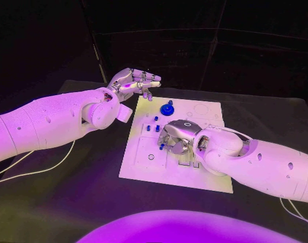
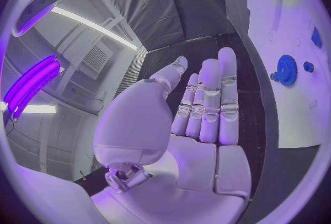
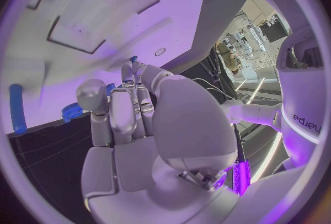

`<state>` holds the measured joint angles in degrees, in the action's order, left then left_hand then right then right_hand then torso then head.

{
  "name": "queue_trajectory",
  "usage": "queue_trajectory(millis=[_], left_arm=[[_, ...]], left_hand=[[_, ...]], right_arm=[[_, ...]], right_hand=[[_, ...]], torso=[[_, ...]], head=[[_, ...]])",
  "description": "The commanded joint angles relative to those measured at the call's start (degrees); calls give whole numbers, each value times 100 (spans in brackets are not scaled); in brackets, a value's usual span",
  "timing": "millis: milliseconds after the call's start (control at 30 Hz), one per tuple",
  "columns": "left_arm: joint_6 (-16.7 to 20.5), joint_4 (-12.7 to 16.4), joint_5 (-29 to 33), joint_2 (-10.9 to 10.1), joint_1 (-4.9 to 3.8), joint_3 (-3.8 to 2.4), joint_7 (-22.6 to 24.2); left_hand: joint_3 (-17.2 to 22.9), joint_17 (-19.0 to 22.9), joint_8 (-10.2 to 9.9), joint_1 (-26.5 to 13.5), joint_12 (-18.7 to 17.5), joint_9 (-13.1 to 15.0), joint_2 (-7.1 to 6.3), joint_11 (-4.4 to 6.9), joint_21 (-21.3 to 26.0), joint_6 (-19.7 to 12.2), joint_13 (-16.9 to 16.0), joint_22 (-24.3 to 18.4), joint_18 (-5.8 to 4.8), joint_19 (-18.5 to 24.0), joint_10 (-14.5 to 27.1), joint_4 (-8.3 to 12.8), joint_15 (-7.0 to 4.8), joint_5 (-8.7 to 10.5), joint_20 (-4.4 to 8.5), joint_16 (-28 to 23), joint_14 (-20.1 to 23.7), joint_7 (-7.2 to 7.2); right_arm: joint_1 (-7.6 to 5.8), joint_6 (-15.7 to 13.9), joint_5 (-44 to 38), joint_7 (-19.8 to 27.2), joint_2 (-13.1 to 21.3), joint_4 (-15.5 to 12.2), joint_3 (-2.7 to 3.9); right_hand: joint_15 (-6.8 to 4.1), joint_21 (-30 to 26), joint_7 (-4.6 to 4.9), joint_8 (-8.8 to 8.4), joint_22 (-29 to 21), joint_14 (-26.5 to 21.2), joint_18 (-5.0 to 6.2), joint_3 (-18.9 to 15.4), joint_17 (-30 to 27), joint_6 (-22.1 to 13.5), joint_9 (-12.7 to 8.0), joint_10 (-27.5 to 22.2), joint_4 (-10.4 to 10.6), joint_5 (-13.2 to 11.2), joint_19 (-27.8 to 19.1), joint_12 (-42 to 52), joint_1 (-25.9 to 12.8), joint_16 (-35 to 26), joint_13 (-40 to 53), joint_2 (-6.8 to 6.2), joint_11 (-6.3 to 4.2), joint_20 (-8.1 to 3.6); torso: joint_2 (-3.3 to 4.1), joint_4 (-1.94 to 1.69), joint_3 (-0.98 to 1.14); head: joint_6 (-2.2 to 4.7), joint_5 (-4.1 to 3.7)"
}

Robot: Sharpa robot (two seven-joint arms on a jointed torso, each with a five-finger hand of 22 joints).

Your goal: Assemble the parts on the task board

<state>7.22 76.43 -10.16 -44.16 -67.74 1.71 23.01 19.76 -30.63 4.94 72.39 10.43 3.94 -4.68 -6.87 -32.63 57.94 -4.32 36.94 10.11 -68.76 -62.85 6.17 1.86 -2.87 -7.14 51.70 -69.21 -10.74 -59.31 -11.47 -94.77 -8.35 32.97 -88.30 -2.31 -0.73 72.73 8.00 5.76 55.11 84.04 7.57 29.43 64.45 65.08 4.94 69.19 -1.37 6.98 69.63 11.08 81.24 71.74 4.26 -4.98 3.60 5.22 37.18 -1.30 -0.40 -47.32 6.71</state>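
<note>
White and flat, the task board [image 1: 201,174] lies in the middle of the black table [image 1: 66,202], seen from the head camera. A blue gear [image 1: 168,109] stands near the board's far edge, and small blue pegs [image 1: 152,124] stand in a cluster a little nearer, toward the board's left side. The left hand [image 1: 133,82] hangs over the table just beyond the board's far left corner, fingers [image 1: 150,78] loosely spread and holding nothing. The right hand [image 1: 177,136] is low over the middle of the board, close beside the pegs, palm down; something blue shows at its fingers [image 1: 164,147], but whether they grip it I cannot tell.

From the left wrist, the left hand [image 2: 200,119] lies flat and empty, its fingers [image 2: 228,86] straight and side by side, the thumb apart. Past them lies the board [image 2: 293,108] with the blue gear [image 2: 286,70] and a small blue part [image 2: 308,67] just beside it.

From the right wrist, the right hand [image 3: 148,119] reaches toward the board [image 3: 83,9], fingers [image 3: 121,111] curled in toward the thumb. A long blue peg [image 3: 16,108] lies on the board, and a ribbed blue piece [image 3: 71,111] sits just beside the fingers; contact is unclear.
</note>
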Motion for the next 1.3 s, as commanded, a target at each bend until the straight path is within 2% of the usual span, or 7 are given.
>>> queue_trajectory(millis=[33, 300, 500, 833, 933, 1033, 1300], left_arm=[[-77, 0, 27, 9, -11, -5, 0], [-87, 3, 27, 10, -11, -5, -6], [-91, 3, 28, 2, -11, -5, -16], [-127, 2, 28, 11, -11, -5, -47], [-135, -1, 28, 12, -11, -5, -59], [-143, -3, 28, 13, -11, -5, -66], [-174, -19, 28, 30, -11, -4, -112]], left_hand=[[-25, 9, 24, 7, 37, -9, 28, 12, 38, -16, 8, -5, 29, 26, 40, -13, -17, 5, -11, -11, 38, -24], [-25, 9, 24, 7, 37, -9, 28, 12, 38, -16, 8, -5, 29, 26, 40, -13, -17, 5, -11, -11, 38, -24], [-25, 9, 24, 7, 37, -9, 28, 12, 38, -16, 8, -5, 29, 26, 40, -13, -17, 5, -11, -11, 38, -24], [-31, 12, 23, 3, 39, -9, 29, 9, 44, -26, 9, -10, 29, 25, 51, -18, -14, 5, -14, -7, 42, -27], [-34, 13, 23, 1, 40, -9, 29, 8, 45, -29, 9, -12, 28, 25, 55, -20, -13, 5, -14, -6, 44, -28], [-35, 13, 23, 0, 40, -9, 28, 7, 45, -30, 9, -12, 28, 25, 56, -21, -13, 5, -15, -5, 44, -29], [-37, 15, 22, -3, 42, -10, 35, 5, 49, -38, 10, -15, 28, 25, 64, -26, -11, 5, -16, -2, 48, -32]], right_arm=[[-5, 77, -41, 24, 1, -11, 1], [-2, 189, -341, -176, -46, 5, -1], [0, 300, -597, -288, -62, 2, -98], [1, 252, -647, -276, -113, 31, -130], [1, 118, -596, -224, -104, 41, -132], [1, -60, -539, -147, -90, 47, -134], [2, -792, -194, 195, 140, -166, -132]], right_hand=[[0, 23, 20, 17, 4, 212, -61, -18, -1, 11, 6, -6, -22, 11, 16, -33, -45, 19, -3, 5, 37, 14], [1, 23, 20, 14, 1, 209, -60, -30, -14, 10, 7, -9, -23, -3, 11, -38, -58, 15, -3, 2, 38, 17], [4, 21, 19, 4, -8, 202, -57, -67, -31, 3, 7, -14, -27, -5, -4, -48, -94, 11, -1, -30, 39, 21], [39, -4, 60, -90, -60, 180, -47, -140, -85, -127, -23, -157, -7, 38, -63, -153, -200, -3, -29, -86, 87, 47], [98, -48, 137, -191, -145, 160, -36, -182, -145, -316, -70, -347, 17, 69, -130, -269, -277, -32, -54, -155, 152, 85], [224, -284, 275, -231, -561, 58, 34, -280, -469, -682, -130, -833, 37, 64, -420, -488, -374, -261, -72, -310, 316, 185], [254, -414, 279, -170, -746, 18, 84, -550, -649, -867, -97, -1065, 79, 159, -532, -369, -436, -356, -26, -360, 346, 258]], torso=[[-1, 2, 0], [3, -1, 2], [4, 2, -2], [0, -2, 1], [-2, 2, 1], [-2, 3, -2], [-3, 4, 9]], head=[[0, -4], [-1, -4], [-22, 2], [-33, 1], [-34, 4], [-28, 1], [9, -14]])
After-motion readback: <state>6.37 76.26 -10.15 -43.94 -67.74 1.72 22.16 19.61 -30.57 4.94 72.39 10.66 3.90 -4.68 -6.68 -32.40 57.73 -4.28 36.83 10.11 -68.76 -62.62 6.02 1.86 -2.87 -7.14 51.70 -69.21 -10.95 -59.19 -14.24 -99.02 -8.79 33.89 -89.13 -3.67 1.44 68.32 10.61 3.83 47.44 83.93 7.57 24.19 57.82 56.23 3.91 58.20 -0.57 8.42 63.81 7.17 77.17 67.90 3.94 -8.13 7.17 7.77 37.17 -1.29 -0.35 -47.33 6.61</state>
